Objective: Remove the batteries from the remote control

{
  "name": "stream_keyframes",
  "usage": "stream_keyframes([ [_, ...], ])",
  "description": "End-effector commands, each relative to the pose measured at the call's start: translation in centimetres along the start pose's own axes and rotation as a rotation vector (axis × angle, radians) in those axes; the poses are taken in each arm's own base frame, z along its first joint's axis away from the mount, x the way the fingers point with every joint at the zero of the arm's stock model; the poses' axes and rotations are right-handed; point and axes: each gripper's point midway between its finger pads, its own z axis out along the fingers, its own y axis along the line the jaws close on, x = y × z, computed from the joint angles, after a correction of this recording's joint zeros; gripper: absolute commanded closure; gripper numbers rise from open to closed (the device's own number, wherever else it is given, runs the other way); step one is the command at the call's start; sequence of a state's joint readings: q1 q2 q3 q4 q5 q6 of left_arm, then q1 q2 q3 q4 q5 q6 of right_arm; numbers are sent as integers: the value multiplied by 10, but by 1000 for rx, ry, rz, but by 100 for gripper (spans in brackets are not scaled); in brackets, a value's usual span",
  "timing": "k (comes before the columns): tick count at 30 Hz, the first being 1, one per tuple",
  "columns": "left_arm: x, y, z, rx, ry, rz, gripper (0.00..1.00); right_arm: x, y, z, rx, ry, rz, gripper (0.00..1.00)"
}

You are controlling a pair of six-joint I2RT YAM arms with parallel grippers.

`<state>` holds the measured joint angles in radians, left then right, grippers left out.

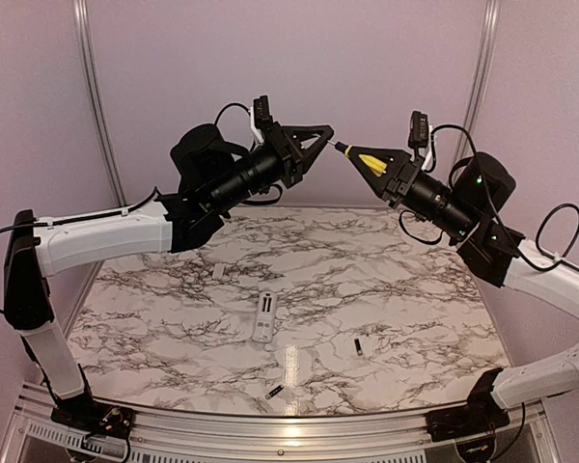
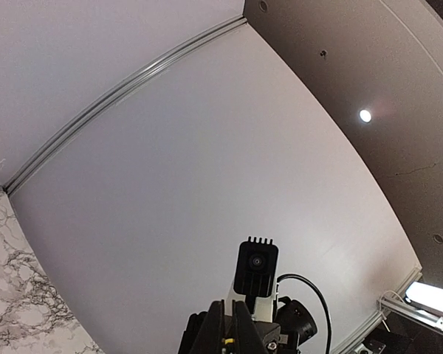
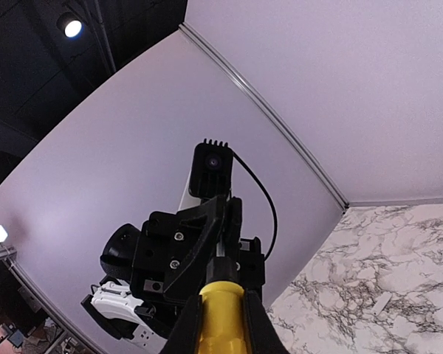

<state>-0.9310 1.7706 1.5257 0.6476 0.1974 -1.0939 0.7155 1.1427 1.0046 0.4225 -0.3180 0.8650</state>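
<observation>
A: While both arms are hanging high above the worktop (image 1: 415, 289), where's the remote control (image 1: 264, 316) sitting?

B: It's lying flat on the marble, just left of centre in the top view, long axis running approx. up-down the frame.

A: And the batteries?

B: Both are lying loose on the worktop, apart from the remote control. First battery (image 1: 358, 346) is resting to the right of it and a bit lower in the frame. Second battery (image 1: 274, 392) is lying below it, nr the bottom edge of the worktop.

A: What's the right end effector (image 1: 365, 159) doing?

B: It's sitting upper right of centre, clamping the yellow handle of a screwdriver (image 3: 221, 317). The shaft is pointing left, twd the other arm.

A: And the left end effector (image 1: 326, 132)?

B: It's sitting upper centre, pointing right, w/ its fingers looking pressed together in its own wrist view. Its tip is sitting v. close to the screwdriver's tip. They're touching.

A: Anything else lying down there?

B: Small white cover piece (image 1: 219, 271) is lying to the upper left of the remote control, well apart from it.
</observation>
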Motion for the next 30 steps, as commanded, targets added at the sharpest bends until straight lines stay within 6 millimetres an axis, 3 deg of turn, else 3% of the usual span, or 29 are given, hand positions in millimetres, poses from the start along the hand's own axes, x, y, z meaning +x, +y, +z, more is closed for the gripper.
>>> stream_keyframes([
  [1,-2,1,3,4,-1,24,100,4,8,3,-36,20,-10,100],
  [2,-3,-1,2,1,0,29,100,5,7,3,-31,28,-13,94],
  [4,-5,-4,-3,-20,3,47,100,10,3,4,-7,57,-22,73],
  [7,-8,-1,-22,-72,-2,63,100,16,-6,4,54,108,-49,49],
  [10,-13,10,-51,-149,-12,61,100,19,-18,-2,135,144,-76,33],
  [12,-18,23,-71,-240,-11,77,100,18,-26,-7,184,162,-97,6],
  [13,-18,33,-82,-306,2,92,100,18,-31,-10,210,173,-108,2],
  [17,-20,67,-126,-551,100,158,100,25,-57,-23,344,239,-139,2],
  [22,-14,89,-180,-819,275,247,100,31,-79,-35,466,300,-180,1],
  [30,8,118,-238,-1090,529,234,100,45,-106,-38,566,368,-181,2],
])
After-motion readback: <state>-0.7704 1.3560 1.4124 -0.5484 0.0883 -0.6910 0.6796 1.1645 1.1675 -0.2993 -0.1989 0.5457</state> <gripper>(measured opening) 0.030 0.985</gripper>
